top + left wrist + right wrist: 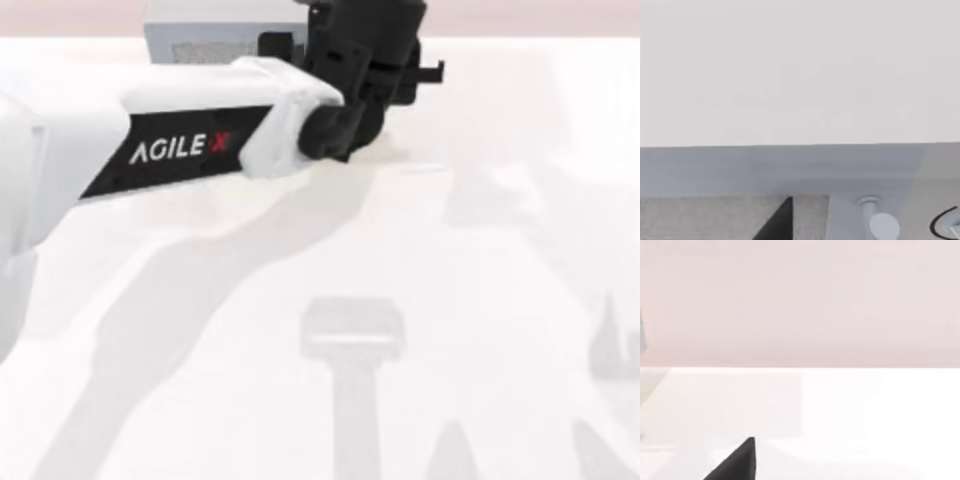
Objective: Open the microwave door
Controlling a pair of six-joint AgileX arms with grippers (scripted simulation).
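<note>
The microwave [200,30], a small light-grey box, stands at the table's far edge, left of centre. My left arm reaches across from the left, and my left gripper [365,45] hangs close in front of the microwave's right part. The left wrist view shows the microwave door [700,217] from close up, with its speckled mesh window. It looks flush with the front. A dark tip of the gripper overlaps the window's edge. Beside the window, the round silver end of the handle stands out from the door. My right gripper [737,465] shows only as a dark tip over bare table.
The white table [420,300] stretches toward the near edge and carries only the arms' shadows. A pale pink wall [800,300] rises behind the table. The right arm is outside the top view.
</note>
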